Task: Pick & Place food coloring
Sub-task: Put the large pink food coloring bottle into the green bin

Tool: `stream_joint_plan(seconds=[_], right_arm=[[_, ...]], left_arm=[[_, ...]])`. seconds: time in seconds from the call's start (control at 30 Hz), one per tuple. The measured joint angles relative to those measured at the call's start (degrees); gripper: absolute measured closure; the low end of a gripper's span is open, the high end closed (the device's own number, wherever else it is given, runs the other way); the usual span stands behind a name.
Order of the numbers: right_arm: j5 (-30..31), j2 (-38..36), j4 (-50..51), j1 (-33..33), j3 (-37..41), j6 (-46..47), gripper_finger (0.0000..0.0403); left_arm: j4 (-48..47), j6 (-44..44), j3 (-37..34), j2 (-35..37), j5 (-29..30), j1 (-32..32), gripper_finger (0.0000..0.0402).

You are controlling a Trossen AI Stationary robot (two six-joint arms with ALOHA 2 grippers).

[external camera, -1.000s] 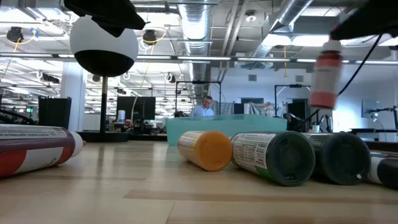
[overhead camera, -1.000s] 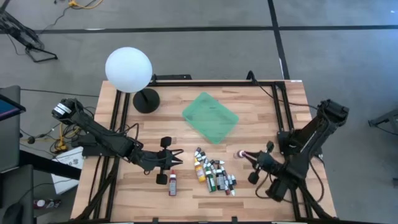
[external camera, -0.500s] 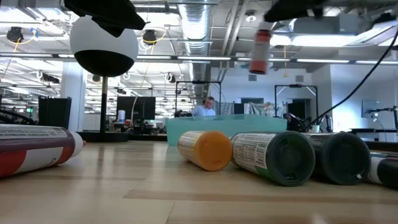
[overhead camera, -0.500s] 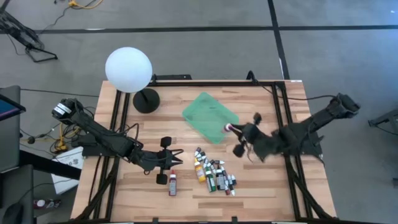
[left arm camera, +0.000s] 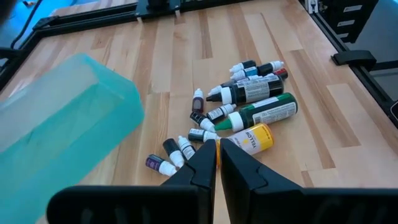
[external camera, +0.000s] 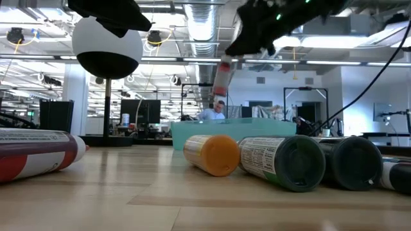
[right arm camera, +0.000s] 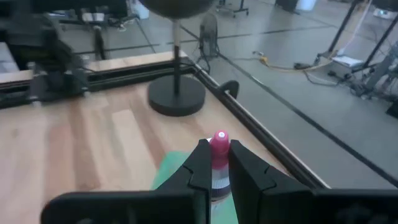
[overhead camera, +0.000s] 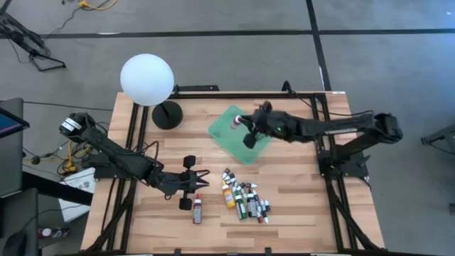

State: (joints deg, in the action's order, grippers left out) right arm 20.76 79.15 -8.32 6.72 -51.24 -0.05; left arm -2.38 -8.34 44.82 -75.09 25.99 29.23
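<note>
Right gripper (right arm camera: 215, 163) has its fingers pinched on a pink-capped food coloring bottle (right arm camera: 218, 155) above the green tray (overhead camera: 239, 134) – its lower body hangs below them. Left gripper (left arm camera: 217, 160) fingers closed, empty, just short of the bottle pile (left arm camera: 239, 112) on the worktop (overhead camera: 163, 153).

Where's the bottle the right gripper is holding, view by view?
High: pink-capped bottle over the green tray.
Low: top centre, above the tray.
Left wrist: not in it.
Right wrist: bottom centre, between the fingers.
Shared landmark: the tray.
</note>
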Motion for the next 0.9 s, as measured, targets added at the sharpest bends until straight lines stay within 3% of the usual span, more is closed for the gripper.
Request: stream_joint_plan(seconds=[0.37, 0.9], right_arm=[[-10.65, 12.46, -10.33, 13.42, 0.0, 0.32, 0.0374], [-15.4, 20.67, -14.51, 17.07, -0.59, 1.2, 0.0375]], left_arm=[[0.4, 0.3, 0.0, 0.0, 1.75, -0.09, 0.0386], [0.35, 0.61, 0.0, 0.0, 3.9, -0.89, 0.0386]])
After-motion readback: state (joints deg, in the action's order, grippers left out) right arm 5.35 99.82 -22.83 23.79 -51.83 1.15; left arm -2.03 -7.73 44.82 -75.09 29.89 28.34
